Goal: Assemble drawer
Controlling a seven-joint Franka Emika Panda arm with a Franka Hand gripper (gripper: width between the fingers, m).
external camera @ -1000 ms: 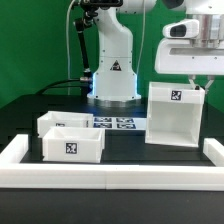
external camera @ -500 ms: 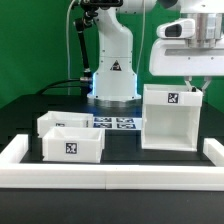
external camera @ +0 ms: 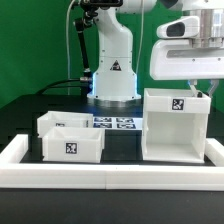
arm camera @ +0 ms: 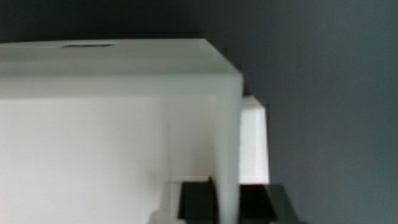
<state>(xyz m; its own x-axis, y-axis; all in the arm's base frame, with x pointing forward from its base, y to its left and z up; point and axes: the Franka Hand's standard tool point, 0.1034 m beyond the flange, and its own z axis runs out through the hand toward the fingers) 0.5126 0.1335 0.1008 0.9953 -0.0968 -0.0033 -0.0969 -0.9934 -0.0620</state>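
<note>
The tall white drawer casing (external camera: 176,124) stands on the table at the exterior view's right, open side toward the camera, a square tag on its top front edge. My gripper (external camera: 207,92) is shut on the casing's right wall at its top; in the wrist view the black fingers (arm camera: 262,203) sit on either side of that thin wall (arm camera: 228,150). Two shallow white trays (external camera: 72,146) (external camera: 60,122), each with a tag, lie at the exterior view's left.
The marker board (external camera: 117,123) lies flat between the trays and the casing, in front of the robot base (external camera: 114,80). A long low white border rail (external camera: 110,176) runs along the front, with end pieces at both sides (external camera: 213,152).
The casing has slid toward the camera across the table, held by my gripper, which moved with it. The trays have not moved.
</note>
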